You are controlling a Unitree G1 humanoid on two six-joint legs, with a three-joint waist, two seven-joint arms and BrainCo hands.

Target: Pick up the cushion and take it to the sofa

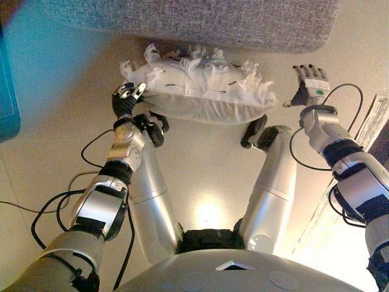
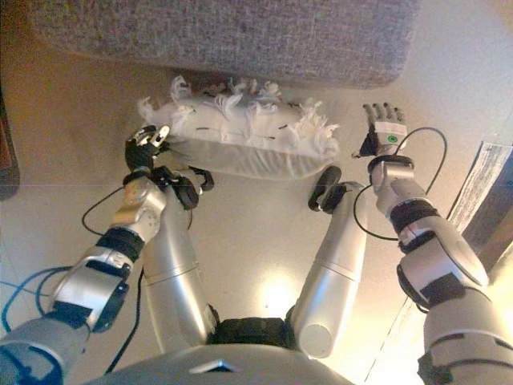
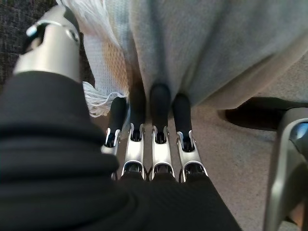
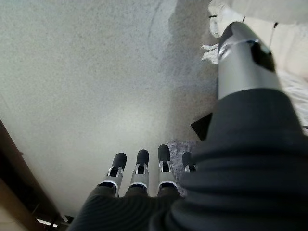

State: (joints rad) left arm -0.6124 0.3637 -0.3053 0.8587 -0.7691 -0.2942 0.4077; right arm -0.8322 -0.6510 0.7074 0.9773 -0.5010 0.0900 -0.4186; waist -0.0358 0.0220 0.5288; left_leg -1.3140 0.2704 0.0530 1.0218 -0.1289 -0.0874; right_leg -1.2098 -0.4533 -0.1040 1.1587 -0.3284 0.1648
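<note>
The white cushion [image 1: 200, 91] with fringed edges lies on the floor against the front of the grey sofa [image 1: 194, 21]. My left hand [image 1: 123, 102] is at the cushion's left end. In the left wrist view its straight fingers [image 3: 159, 101] reach with their dark tips under the cushion's edge [image 3: 216, 43], and the thumb [image 3: 50, 43] stands up beside the fringe. My right hand [image 1: 311, 85] is open and empty, raised a short way off the cushion's right end. In the right wrist view its fingers [image 4: 139, 161] are straight over bare floor.
A teal object [image 1: 6, 91] stands at the far left. A striped mat edge [image 1: 374, 121] and dark furniture [image 2: 501, 208] lie along the right. Beige floor stretches between the cushion and me.
</note>
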